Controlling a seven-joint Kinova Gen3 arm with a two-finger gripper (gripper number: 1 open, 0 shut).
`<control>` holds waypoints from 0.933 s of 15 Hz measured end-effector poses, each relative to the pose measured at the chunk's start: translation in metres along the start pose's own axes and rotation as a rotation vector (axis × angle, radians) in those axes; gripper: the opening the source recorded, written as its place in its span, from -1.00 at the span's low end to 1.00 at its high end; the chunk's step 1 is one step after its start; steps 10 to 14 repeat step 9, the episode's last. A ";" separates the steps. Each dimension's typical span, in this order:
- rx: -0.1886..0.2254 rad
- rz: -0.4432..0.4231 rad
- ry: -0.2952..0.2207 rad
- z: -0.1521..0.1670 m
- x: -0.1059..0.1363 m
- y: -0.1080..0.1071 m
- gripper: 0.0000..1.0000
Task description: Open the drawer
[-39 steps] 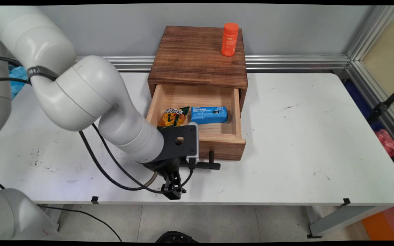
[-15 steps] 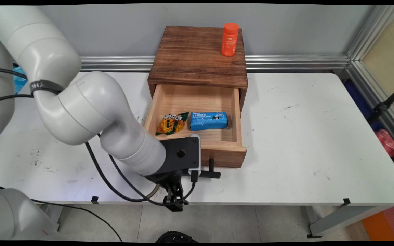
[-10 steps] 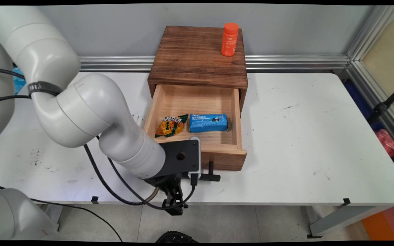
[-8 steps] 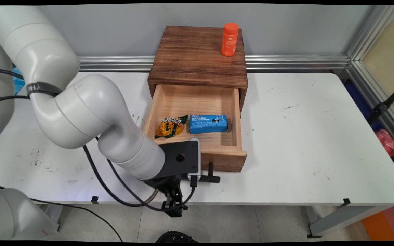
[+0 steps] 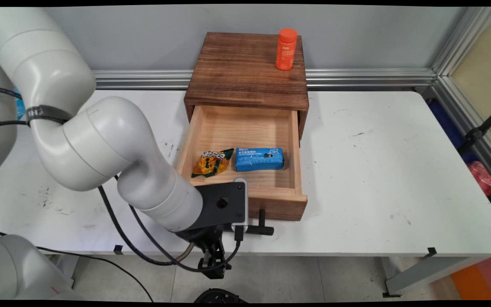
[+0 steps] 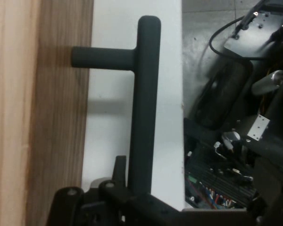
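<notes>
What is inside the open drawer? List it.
The drawer holds a yellow snack packet and a blue box, side by side. The arm's black wrist plate covers its near-left corner.

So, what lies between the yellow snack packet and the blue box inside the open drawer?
Nothing: in the main view, only a narrow strip of bare drawer floor separates the snack packet from the blue box.

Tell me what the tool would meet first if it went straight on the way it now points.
Probably nothing new: the tool already sits around the drawer's black handle bar. Along the bar, the hand view shows only white table past its end; depth is unclear.
</notes>
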State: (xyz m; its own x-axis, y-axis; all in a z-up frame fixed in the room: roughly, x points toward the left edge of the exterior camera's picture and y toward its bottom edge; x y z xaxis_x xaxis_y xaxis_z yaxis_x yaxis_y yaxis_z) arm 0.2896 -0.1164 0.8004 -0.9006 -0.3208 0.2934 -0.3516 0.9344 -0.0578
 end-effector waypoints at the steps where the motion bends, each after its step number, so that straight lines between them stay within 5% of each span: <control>1: -0.003 -0.001 -0.002 0.000 0.000 0.002 1.00; 14: -0.030 0.000 -0.011 -0.003 -0.004 0.013 1.00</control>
